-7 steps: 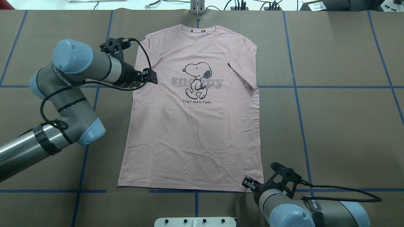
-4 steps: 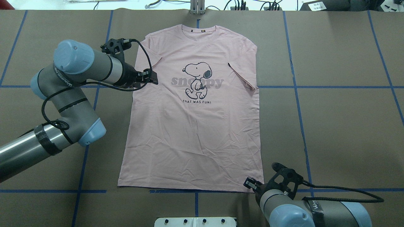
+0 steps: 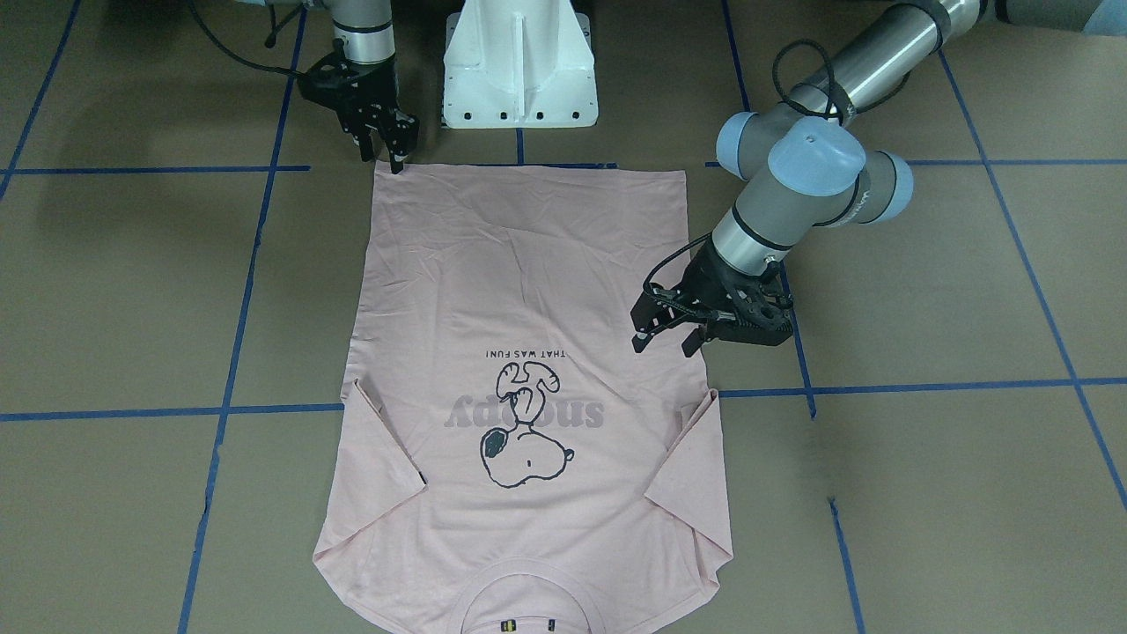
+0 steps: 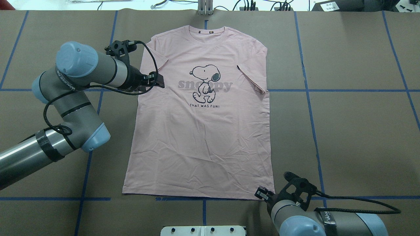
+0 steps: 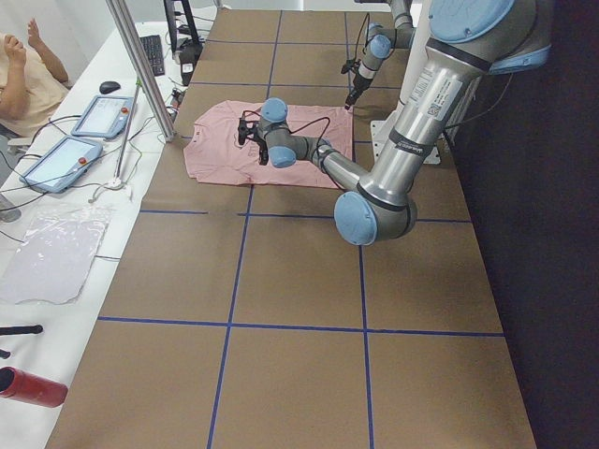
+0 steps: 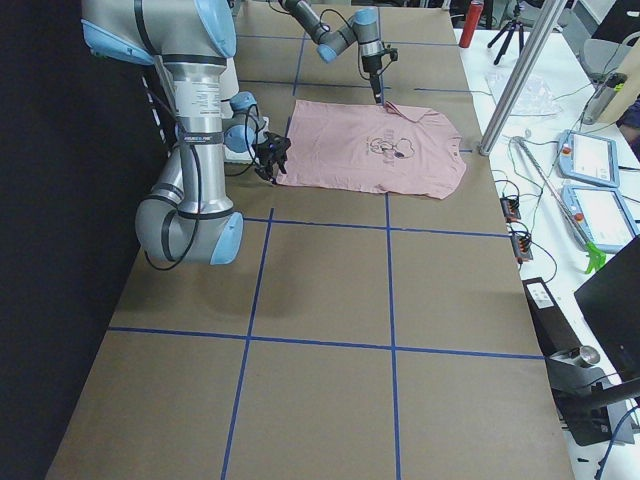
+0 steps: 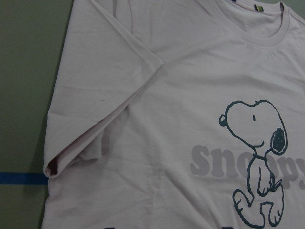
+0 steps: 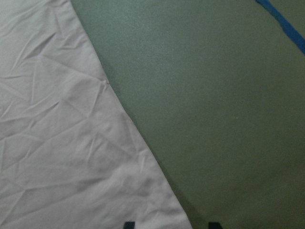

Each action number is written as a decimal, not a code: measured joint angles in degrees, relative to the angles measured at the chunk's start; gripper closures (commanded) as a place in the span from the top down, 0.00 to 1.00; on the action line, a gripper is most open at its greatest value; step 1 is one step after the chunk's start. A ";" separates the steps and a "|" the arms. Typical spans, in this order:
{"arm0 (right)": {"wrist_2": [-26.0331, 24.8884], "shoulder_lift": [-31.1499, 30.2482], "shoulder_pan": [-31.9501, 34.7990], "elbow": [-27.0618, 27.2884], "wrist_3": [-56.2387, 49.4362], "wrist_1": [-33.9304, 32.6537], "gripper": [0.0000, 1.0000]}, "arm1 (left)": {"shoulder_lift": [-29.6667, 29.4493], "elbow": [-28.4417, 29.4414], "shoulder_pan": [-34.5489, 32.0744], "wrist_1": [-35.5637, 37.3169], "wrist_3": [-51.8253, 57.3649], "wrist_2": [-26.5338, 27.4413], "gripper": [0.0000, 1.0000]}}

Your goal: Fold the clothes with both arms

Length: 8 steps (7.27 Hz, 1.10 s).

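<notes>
Table [image 4: 354,131]: brown cover, blue tape grid.

T-shirt [image 4: 200,137]: pale pink, lies flat and print up on the middle of the table. Neck points to the far edge, hem lies along a blue tape line close to my edge. Both short sleeves are folded in over the front. Body cloth is lightly creased.

Left arm [image 4: 72,95]: reaches in from the table's left end, wrist low over the shirt's left side.

Right arm [image 4: 328,223]: comes in from my edge, toward the right end, with its wrist at the hem's right corner.

White pedestal base [image 3: 519,62]: sits at the middle of my edge, just behind the hem.

Left gripper [image 3: 665,342]: jaws spread, nothing between them. It hangs over the shirt's left side seam, just on the hem side of the folded left sleeve [image 7: 105,95]. It does not touch the cloth.

Right gripper [image 3: 381,158]: jaws apart, holding nothing. In the wrist view the two black fingertips [image 8: 128,224] stand either side of the hem corner, one over cloth, one over bare table.

Dog print [image 4: 205,83]: dark outline over grey lettering, centred on the chest.
</notes>
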 measured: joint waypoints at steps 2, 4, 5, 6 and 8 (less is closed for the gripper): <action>0.02 -0.07 -0.37 -0.25 0.01 -0.06 0.44 | -0.01 -0.03 0.00 0.00 -0.03 0.00 0.80; 0.08 -0.09 -0.60 -0.60 0.01 -0.12 0.00 | -0.04 -0.06 0.00 0.00 -0.05 0.00 0.80; 0.09 -0.10 -0.63 -0.67 0.01 -0.12 0.00 | -0.05 -0.07 0.00 0.00 -0.05 0.00 0.80; 0.11 -0.10 -0.66 -0.65 0.01 -0.13 0.00 | -0.08 -0.10 0.00 0.00 -0.08 0.00 0.80; 0.18 -0.10 -0.59 -0.53 -0.04 -0.13 0.00 | -0.15 -0.28 0.00 0.00 -0.16 0.00 0.80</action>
